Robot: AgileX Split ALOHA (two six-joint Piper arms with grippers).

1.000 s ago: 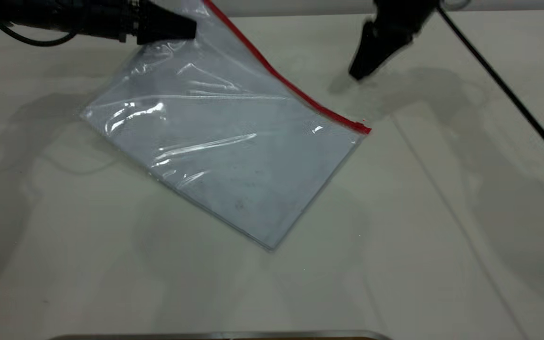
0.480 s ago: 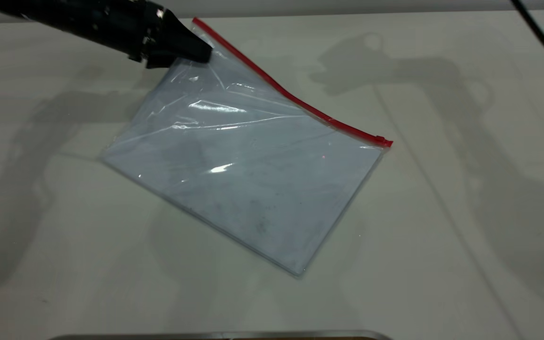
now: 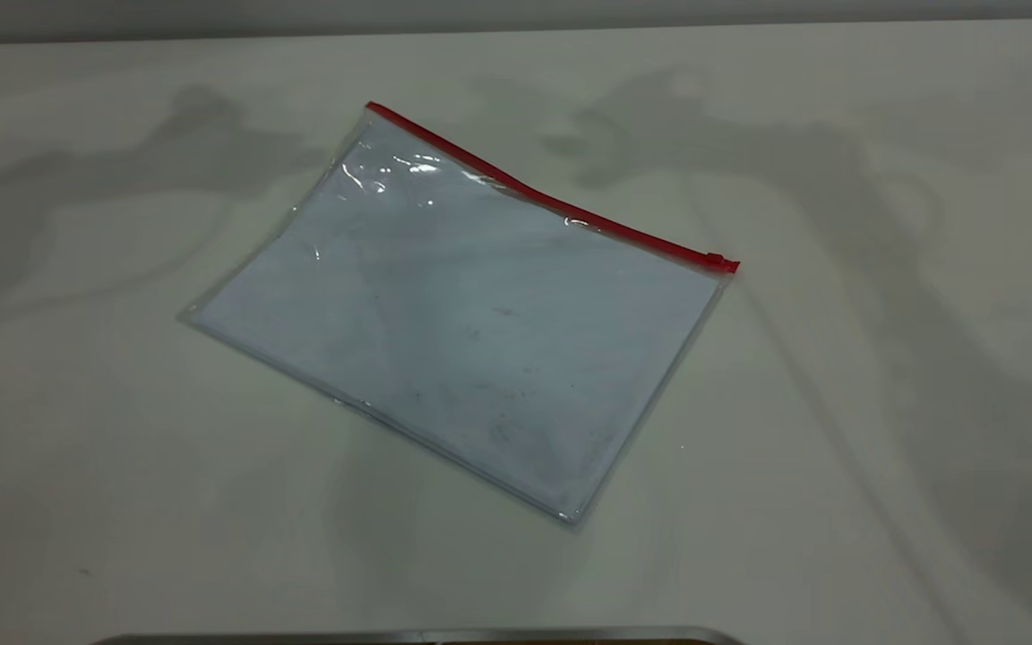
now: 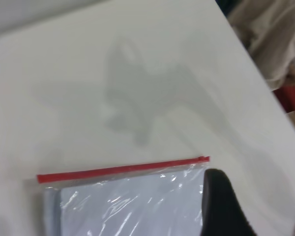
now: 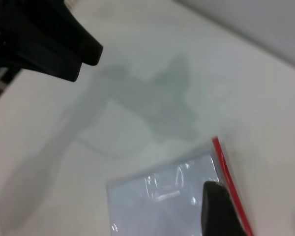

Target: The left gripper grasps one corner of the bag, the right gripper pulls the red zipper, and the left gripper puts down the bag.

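the bag [image 3: 462, 331] is lying flat at frame centre, red zipper [image 3: 552, 204] along its upper edge. the left gripper [image 4: 253, 206] and right gripper [image 5: 253, 209] are hovering open-jawed, holding nothing; either descending could be snagging the plastic.

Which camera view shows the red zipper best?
The exterior view: the whole red zipper shows, slider at its right end. The left wrist view also shows its full length, but blurred; the right wrist view shows only part of it.
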